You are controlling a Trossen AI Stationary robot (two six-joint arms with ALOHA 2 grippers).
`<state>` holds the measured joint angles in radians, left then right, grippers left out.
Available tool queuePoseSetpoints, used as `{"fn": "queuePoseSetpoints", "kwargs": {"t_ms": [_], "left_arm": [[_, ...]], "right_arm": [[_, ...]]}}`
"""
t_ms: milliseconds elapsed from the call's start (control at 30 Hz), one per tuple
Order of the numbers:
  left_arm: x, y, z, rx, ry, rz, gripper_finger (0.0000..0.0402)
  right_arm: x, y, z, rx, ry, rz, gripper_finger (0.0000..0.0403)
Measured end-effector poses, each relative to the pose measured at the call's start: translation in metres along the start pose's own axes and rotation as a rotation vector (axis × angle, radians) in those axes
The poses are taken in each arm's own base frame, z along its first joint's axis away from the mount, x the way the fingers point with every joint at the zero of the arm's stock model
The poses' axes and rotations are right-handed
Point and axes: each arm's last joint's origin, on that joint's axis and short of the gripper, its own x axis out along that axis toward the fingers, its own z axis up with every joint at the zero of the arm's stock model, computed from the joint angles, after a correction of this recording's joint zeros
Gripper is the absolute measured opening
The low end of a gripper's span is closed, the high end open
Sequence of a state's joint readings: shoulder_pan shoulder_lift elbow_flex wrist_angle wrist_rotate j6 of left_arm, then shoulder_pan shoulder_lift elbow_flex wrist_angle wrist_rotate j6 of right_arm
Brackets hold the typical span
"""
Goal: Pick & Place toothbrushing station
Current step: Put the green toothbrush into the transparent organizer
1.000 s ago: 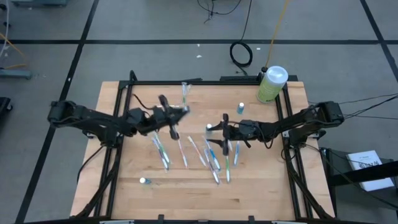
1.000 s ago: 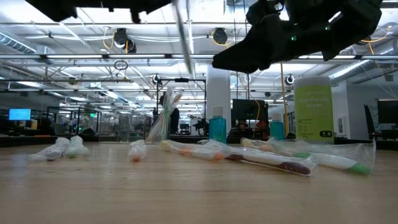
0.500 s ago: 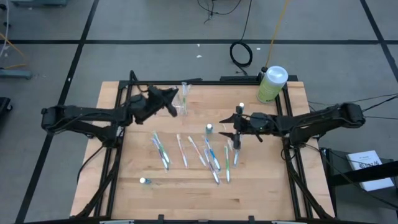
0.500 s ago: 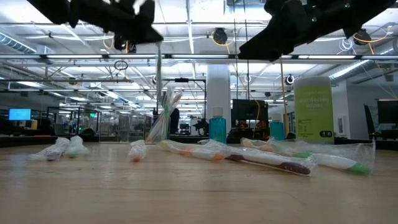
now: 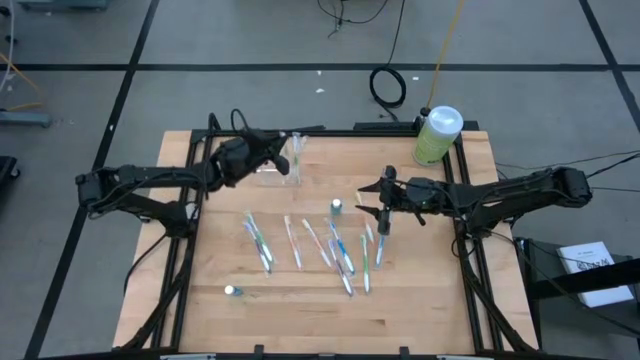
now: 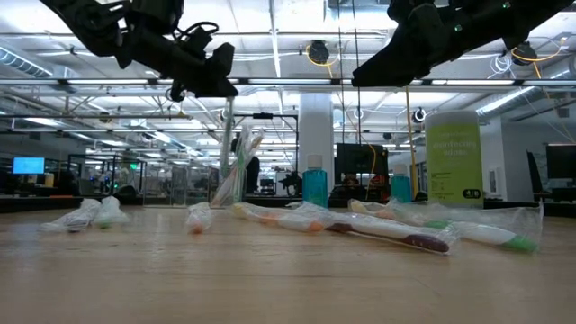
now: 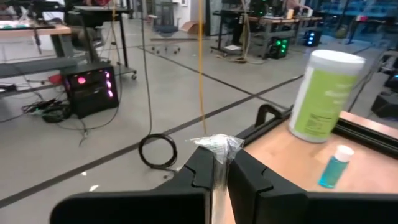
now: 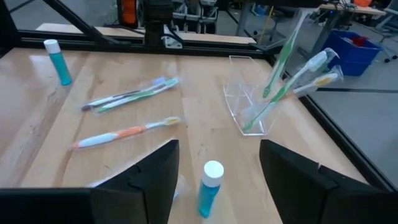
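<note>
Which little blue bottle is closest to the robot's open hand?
The small blue bottle with the white cap standing right in front of the right gripper. The other one in that view stands far off near the table's edge.

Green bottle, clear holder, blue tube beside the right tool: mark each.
Green bottle (image 5: 436,136), high view, white cap.
Clear holder (image 8: 245,106), right wrist view, side wall.
Blue tube (image 8: 209,188), right wrist view, body under white cap.

Grey floor (image 5: 250,40) with dark lines, coiled cable (image 5: 388,86)
</note>
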<state>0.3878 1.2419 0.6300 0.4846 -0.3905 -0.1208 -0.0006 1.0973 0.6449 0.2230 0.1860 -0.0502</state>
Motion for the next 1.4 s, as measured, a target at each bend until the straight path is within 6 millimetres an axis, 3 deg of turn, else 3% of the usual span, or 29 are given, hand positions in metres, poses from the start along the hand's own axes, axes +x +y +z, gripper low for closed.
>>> {"fn": "queuePoseSetpoints", "kwargs": {"t_ms": [300, 533, 900, 1400], "left_arm": [[0.005, 0.017, -0.008, -0.149, 0.103, 0.010, 0.0018], [0.008, 0.020, -0.011, -0.159, 0.119, 0.023, 0.0008], [0.026, 0.018, -0.034, -0.127, 0.177, 0.042, 0.0007], [0.029, 0.017, -0.035, -0.165, 0.158, 0.044, 0.0084]], "right_arm": [[0.000, 0.000, 0.000, 0.000, 0.005, 0.000, 0.0212], [0.000, 0.000, 0.000, 0.000, 0.005, 0.000, 0.0212], [0.000, 0.000, -0.001, 0.003, 0.006, 0.000, 0.0212], [0.000, 0.000, -0.001, 0.003, 0.006, 0.003, 0.0212]]}}
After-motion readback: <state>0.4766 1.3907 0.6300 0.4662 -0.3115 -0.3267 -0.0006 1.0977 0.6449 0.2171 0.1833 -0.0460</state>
